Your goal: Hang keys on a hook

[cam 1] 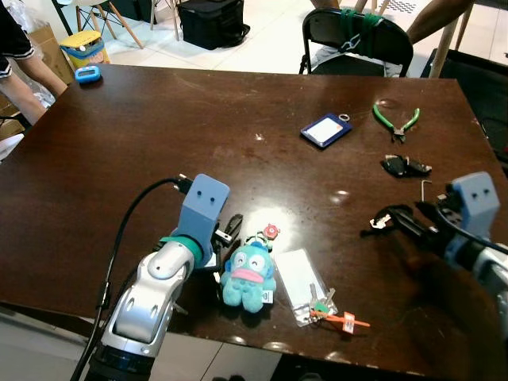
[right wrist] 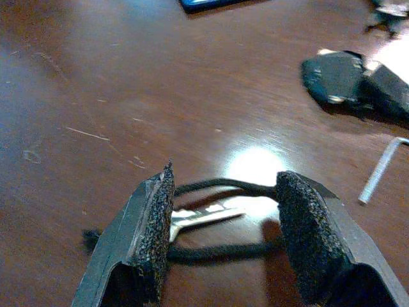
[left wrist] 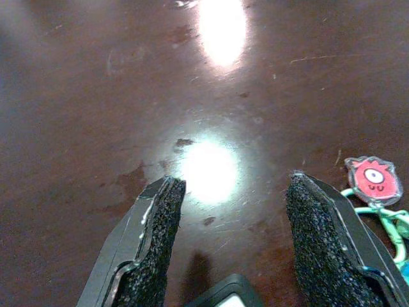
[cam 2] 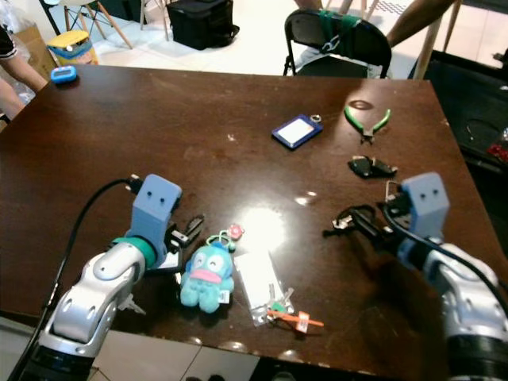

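The step in hand looks like the pick-up: the right gripper (right wrist: 220, 246) sits low over the dark wooden tabletop (cam 1: 198, 135) near its right edge, fingers spread wide on either side of a silver key (right wrist: 201, 219) on a black cord loop (right wrist: 220, 188). The key lies flat on the wood between the 2 pads, its blade just beside one of them, and the cord curves round in front and behind. Nothing is gripped yet.

The left gripper (left wrist: 233, 246) is also spread wide and empty, hovering close to the near edge. Just beside it lies a teal plush keychain (cam 1: 248, 275) with a small red charm (left wrist: 372, 180) on a green ring. Next to the plush, at the near edge, is a clear plastic sleeve (cam 1: 300, 278) with green keys and an orange tag (cam 1: 343, 319).

Farther toward the far right corner lie green-handled pliers (cam 1: 396, 122), a black key fob (cam 1: 406, 166), a small hex key (cam 1: 424, 190) and a blue badge holder (cam 1: 325, 130). I can make out no hook anywhere on the table, so where the keys are meant to hang cannot be told from here.

The next move, as I judge it, calls for closing the right fingers squarely on the key or its cord. The cord is thin and flat on the wood, so the pads need to come right down to the surface, or they may slide over it.
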### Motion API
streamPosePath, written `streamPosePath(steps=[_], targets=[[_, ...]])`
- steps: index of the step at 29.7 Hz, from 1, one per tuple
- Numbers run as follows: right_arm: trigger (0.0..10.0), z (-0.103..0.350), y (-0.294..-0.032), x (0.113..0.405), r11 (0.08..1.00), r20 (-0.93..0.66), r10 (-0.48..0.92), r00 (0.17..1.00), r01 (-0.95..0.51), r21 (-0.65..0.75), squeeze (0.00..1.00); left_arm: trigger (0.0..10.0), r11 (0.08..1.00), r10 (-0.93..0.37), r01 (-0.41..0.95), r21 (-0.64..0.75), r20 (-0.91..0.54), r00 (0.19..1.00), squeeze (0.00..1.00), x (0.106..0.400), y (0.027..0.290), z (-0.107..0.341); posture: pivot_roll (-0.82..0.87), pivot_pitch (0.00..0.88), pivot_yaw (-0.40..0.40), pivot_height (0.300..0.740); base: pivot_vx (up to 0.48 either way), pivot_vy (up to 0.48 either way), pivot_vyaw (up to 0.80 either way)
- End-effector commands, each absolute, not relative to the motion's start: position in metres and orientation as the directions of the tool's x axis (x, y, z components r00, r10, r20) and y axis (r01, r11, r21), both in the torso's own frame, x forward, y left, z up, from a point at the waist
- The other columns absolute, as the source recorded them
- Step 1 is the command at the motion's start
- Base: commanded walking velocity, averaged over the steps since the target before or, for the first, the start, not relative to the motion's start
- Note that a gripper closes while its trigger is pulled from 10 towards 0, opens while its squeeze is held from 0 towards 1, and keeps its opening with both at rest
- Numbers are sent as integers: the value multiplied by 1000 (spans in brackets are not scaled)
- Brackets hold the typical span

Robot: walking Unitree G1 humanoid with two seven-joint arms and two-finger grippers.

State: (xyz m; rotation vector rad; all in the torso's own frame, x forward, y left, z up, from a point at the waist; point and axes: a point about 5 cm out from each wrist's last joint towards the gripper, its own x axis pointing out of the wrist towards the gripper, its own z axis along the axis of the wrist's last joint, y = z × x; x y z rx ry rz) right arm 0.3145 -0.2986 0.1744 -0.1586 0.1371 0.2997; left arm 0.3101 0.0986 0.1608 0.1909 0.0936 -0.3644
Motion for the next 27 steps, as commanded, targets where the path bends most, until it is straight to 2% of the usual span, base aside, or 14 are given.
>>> streamPosePath(steps=[1, 8, 9, 15, 27], targets=[[10000, 169, -297, 314, 940, -175, 292, 940, -316, -126, 0, 10000, 923, -328, 350, 161, -148, 933, 0, 308, 102, 156, -118, 179, 150, 740, 0, 0, 0], [10000, 162, -301, 311, 938, -226, 291, 930, -324, -124, 0, 10000, 924, -327, 349, 157, -149, 933, 0, 307, 102, 155, -124, 184, 148, 740, 0, 0, 0], [10000, 158, -311, 308, 943, -269, 267, 926, -308, -125, 0, 10000, 923, -332, 353, 155, -149, 932, 0, 308, 100, 155, -128, 185, 150, 740, 0, 0, 0], [10000, 159, -325, 307, 952, -287, 228, 930, -275, -136, 0, 10000, 922, -334, 355, 155, -148, 931, 0, 308, 99, 155, -130, 183, 152, 740, 0, 0, 0], [10000, 157, -320, 317, 947, -289, 237, 928, -287, -143, 0, 10000, 921, -333, 355, 159, -147, 931, 0, 309, 100, 156, -123, 175, 150, 740, 0, 0, 0]])
